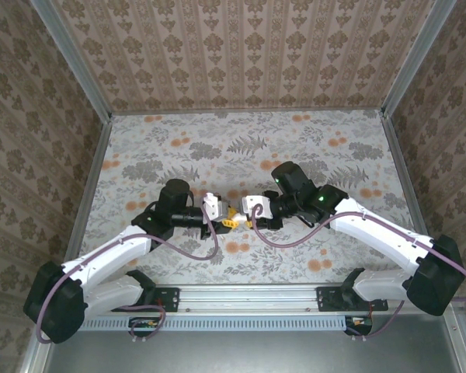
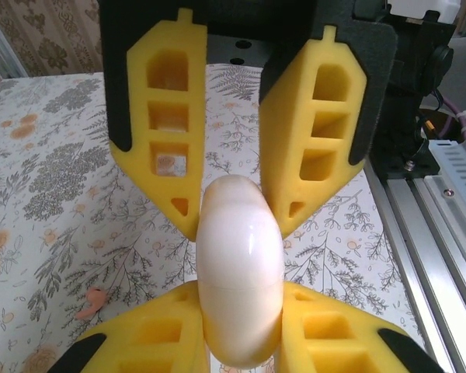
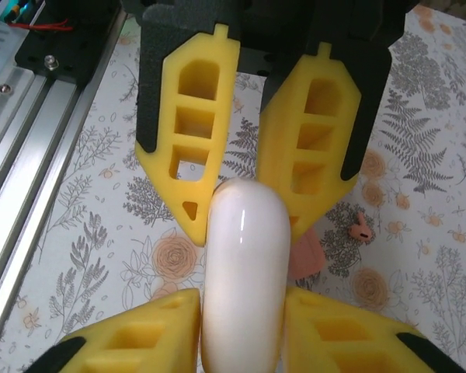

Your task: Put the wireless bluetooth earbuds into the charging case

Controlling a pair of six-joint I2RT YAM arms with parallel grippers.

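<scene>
Top view: the flower-print table (image 1: 179, 148) is boxed in by patterned walls (image 1: 241, 54) on the left, right and far sides. A metal rail (image 1: 248, 295) runs along its near edge. The arms reach inward, and the left gripper (image 1: 231, 221) and right gripper (image 1: 247, 217) meet tip to tip at mid-table. Wide bare floor lies far of them and out to both sides. The strip between them and the rail is narrower.

Left wrist view: a white pebble-shaped object (image 2: 241, 280) stands between four yellow fingers. The left gripper's pair, at the bottom, is clenched on its sides. The right gripper's pair flanks its other end; whether they press it or have loosened, I cannot tell. The rail runs close on the near side. On the far side one earbud (image 2: 89, 303) lies on the floor, apart from the fingers with free room around it.

Right wrist view: the same pebble sits between both pairs. This view adds a flat coral patch. It lies on the floor just beside the pebble, half hidden behind a finger. The earbud lies near it, farther out.
</scene>
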